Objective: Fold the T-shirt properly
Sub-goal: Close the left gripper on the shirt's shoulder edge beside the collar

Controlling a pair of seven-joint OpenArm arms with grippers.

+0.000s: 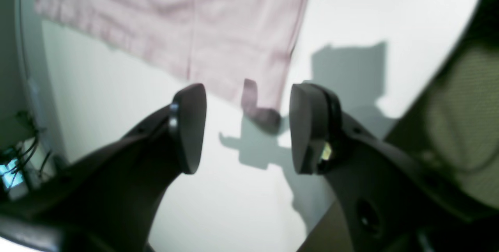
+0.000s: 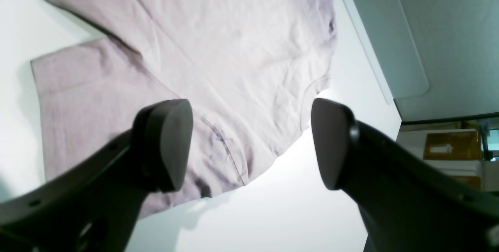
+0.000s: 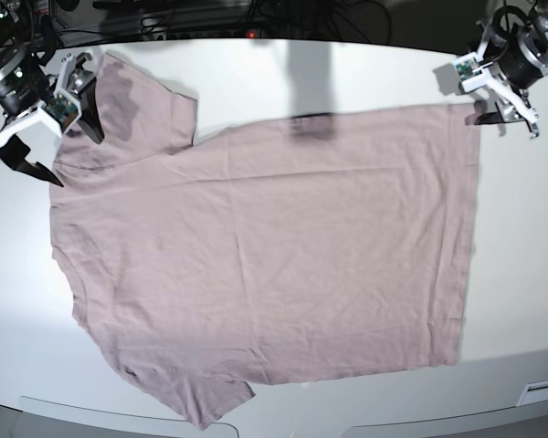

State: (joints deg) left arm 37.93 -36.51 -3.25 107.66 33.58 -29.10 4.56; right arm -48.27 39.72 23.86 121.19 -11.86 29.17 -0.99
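The dusty pink T-shirt (image 3: 265, 246) lies spread flat on the white table (image 3: 521, 274), with its neck and sleeves to the left and its hem to the right. My right gripper (image 3: 68, 151) hovers over the far-left sleeve and shoulder. In the right wrist view that gripper (image 2: 251, 142) is open, with shirt fabric (image 2: 218, 49) below and nothing between the fingers. My left gripper (image 3: 509, 123) sits at the far-right hem corner. In the left wrist view it (image 1: 247, 127) stands open just short of the curled hem corner (image 1: 261, 115), holding nothing.
Cables and equipment run along the table's back edge (image 3: 210, 23). The table's front edge (image 3: 347, 424) lies just below the shirt. Cardboard boxes (image 2: 452, 146) stand off the table beyond the right gripper. A dark mesh surface (image 1: 460, 127) fills the right of the left wrist view.
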